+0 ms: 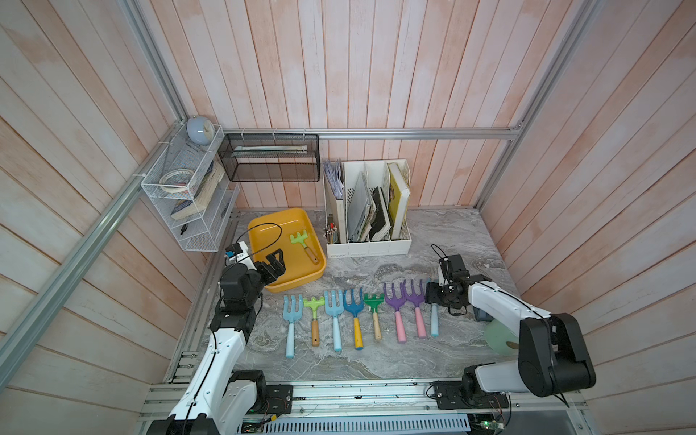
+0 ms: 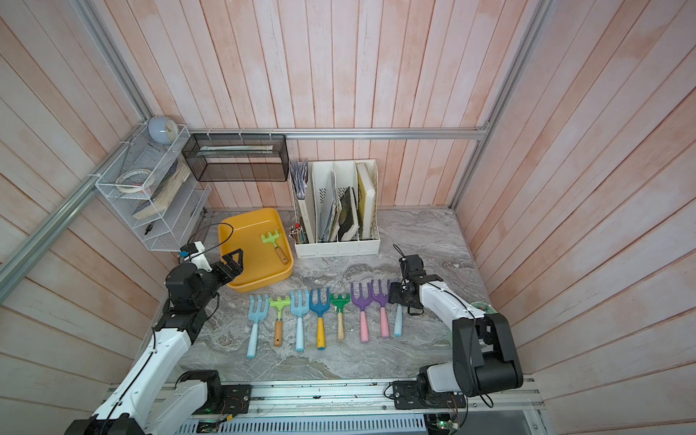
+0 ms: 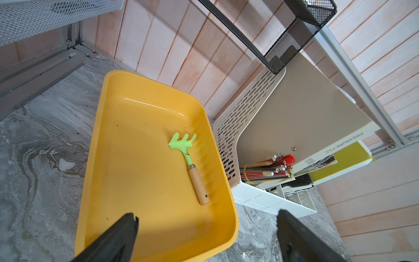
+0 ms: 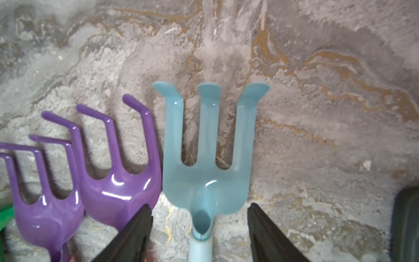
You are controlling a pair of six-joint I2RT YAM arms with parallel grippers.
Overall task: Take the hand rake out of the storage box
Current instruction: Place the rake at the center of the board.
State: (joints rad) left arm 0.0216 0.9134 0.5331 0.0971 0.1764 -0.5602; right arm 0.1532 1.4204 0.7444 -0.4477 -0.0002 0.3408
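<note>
The rake (image 1: 304, 246) lies flat in the box (image 1: 297, 283), which sits at the desk's far left corner. It rests close along the box wall nearest the organizer (image 1: 367, 246), green head toward the far edge and wooden handle toward the near edge, slanting slightly right. The left pincer (image 1: 277, 260) hovers over the box's near left corner, spread wide and empty. From there the rake lies ahead and to the right, its long axis running roughly along the pincer's reach, so the jaws probably need little or no turn to cross the handle. The right pincer (image 4: 199, 207) is released, jaws either side of a blue fork (image 4: 204, 163) near the desk's right side, well away from the box; the left arm is clearly nearer.
</note>
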